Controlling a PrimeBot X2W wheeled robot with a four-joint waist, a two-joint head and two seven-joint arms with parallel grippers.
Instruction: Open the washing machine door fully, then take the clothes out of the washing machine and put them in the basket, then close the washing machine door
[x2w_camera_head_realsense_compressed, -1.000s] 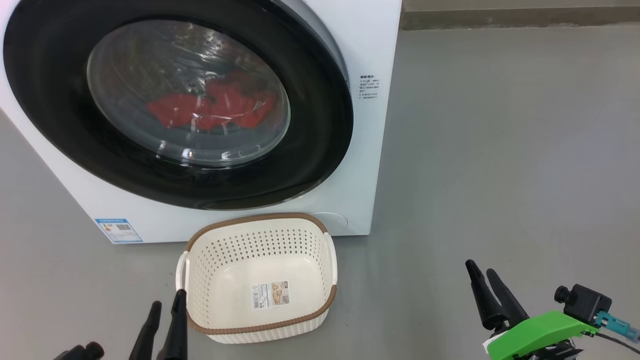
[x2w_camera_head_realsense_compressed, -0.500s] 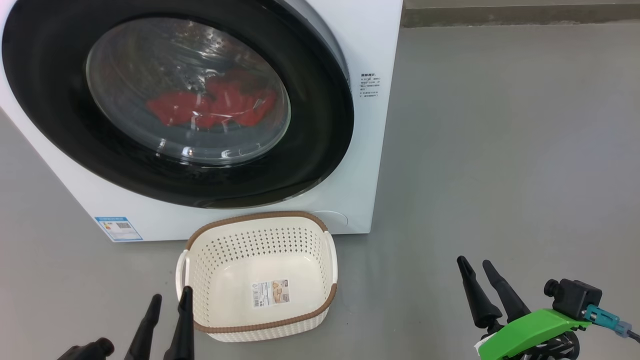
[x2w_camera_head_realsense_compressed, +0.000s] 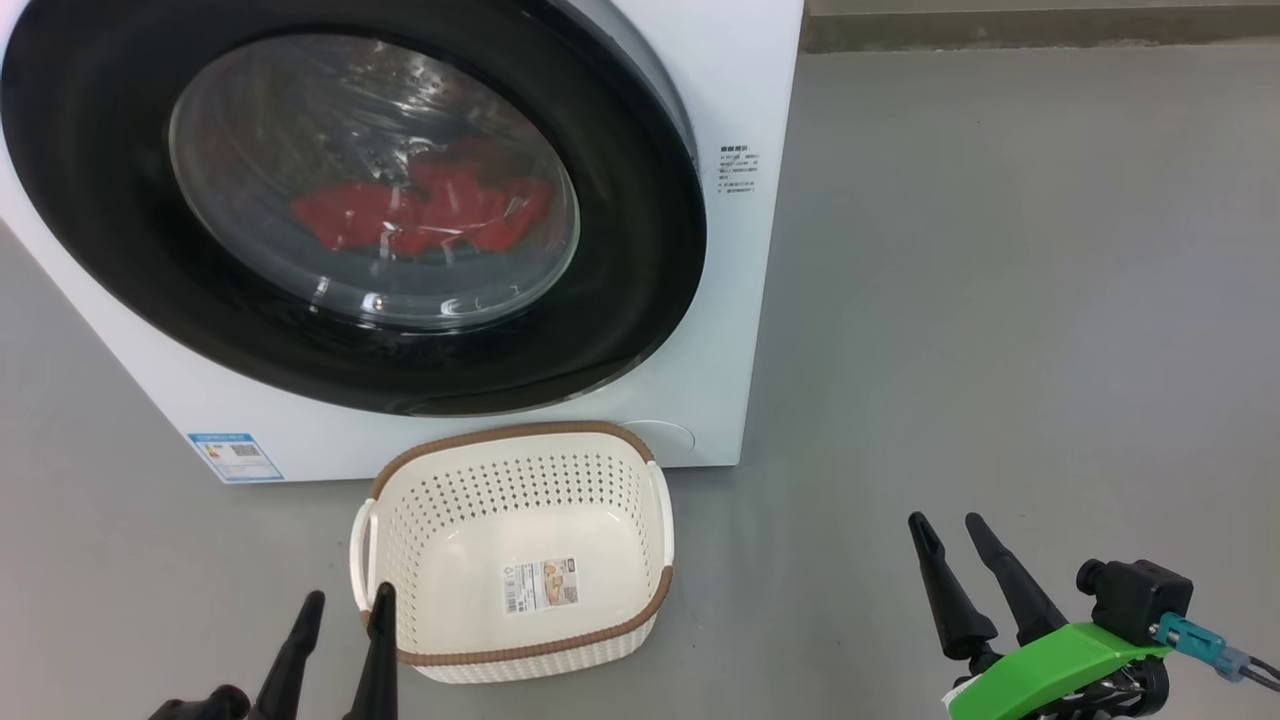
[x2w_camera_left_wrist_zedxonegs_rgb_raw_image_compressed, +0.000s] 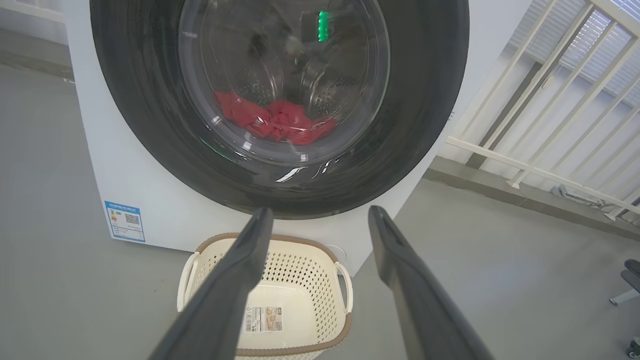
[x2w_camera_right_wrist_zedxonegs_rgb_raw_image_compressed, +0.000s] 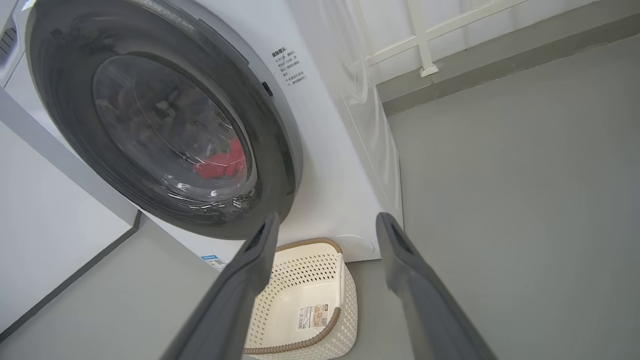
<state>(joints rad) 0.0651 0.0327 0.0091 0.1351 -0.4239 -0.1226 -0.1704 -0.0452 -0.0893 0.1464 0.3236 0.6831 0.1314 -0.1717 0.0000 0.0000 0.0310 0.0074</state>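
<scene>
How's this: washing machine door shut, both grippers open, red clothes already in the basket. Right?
No. The head view shows the red clothes inside the washing machine, behind the shut door; the basket holds only its paper label. The left gripper and right gripper are open.

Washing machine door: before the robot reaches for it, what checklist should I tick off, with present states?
1. Opened washing machine door: not ok, it covers the opening.
2. Visible clothes inside: ok, red fabric behind the glass.
3. Ready basket: ok, empty, on the floor before the washing machine.
4. Free left claw: ok, open, empty.
5. Free right claw: ok, open, empty, over bare floor.
6. Door swing clearing the basket: cannot tell.
</scene>
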